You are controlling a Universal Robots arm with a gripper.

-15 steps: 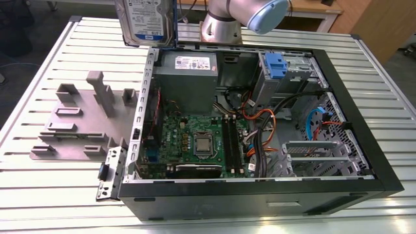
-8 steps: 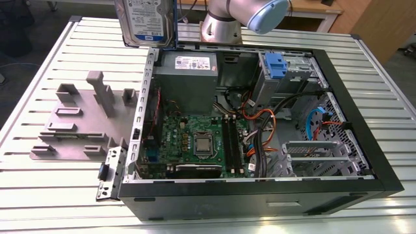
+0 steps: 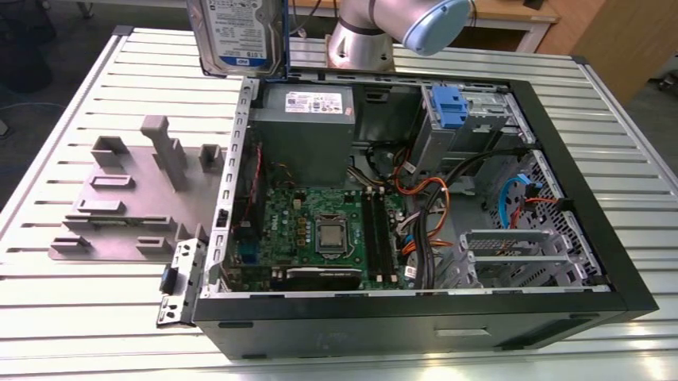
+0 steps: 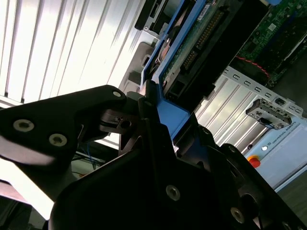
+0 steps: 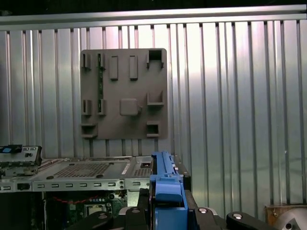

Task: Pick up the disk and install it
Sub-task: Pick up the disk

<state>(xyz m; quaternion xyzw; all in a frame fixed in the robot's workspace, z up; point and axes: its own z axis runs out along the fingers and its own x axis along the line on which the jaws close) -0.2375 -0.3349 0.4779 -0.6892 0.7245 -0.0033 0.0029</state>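
Blue-railed, the disk hangs near the open computer case, pinched by the gripper.

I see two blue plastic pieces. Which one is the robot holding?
The rail framing the disk, held aloft; the blue latch sits inside the case.

Silver tubular arm with pale-blue joint cap, black pincer bearing silver screws.
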